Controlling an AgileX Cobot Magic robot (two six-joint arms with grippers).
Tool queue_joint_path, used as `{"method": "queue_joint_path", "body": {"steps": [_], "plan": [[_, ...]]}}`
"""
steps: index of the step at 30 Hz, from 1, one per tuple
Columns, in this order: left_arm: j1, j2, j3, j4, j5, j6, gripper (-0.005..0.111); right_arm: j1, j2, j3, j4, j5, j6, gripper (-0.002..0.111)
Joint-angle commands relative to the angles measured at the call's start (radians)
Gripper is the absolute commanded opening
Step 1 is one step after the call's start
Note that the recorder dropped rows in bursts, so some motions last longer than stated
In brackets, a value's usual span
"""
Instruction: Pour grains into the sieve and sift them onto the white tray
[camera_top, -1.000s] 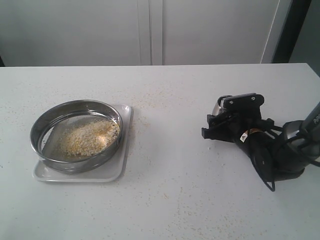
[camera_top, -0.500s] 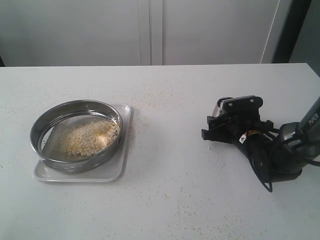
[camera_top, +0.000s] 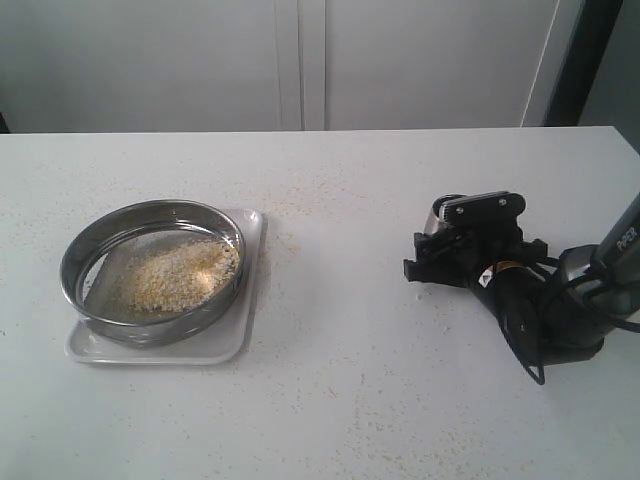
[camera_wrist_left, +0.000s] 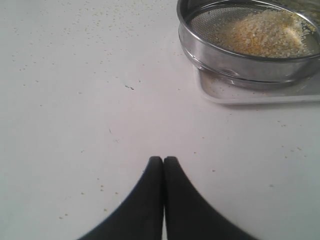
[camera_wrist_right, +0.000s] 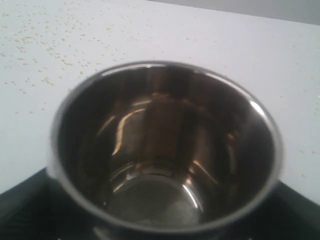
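Steel sieve with grains sat on white tray, near shut, empty left claw, well apart from right claw, spread wide around steel cup; grip not discernible.

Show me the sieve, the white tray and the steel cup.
sieve (camera_top: 150, 330), exterior view, front steel wall.
white tray (camera_top: 220, 345), exterior view, bare front corner.
steel cup (camera_wrist_right: 155, 197), right wrist view, inside bottom.

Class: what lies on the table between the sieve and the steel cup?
Nothing but tabletop with scattered stray grains between sieve and cup; the exterior view shows it.
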Motion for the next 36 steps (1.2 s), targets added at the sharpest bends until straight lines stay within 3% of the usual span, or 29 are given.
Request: {"method": "queue_joint_path", "body": {"steps": [1,11,19,36], "plan": [[0.003,-0.005,0.01,-0.006,0.009,0.0,0.0,-0.009,0.001,-0.004,0.003,-0.024,-0.009,0.086],[0.003,-0.005,0.01,-0.006,0.009,0.0,0.0,-0.009,0.001,-0.004,0.003,-0.026,-0.009,0.087],[0.003,-0.005,0.01,-0.006,0.009,0.0,0.0,-0.009,-0.028,-0.004,0.004,-0.016,-0.009,0.098],[0.003,-0.005,0.01,-0.006,0.009,0.0,0.0,-0.009,-0.202,0.024,0.003,0.04,-0.011,0.098]]}}
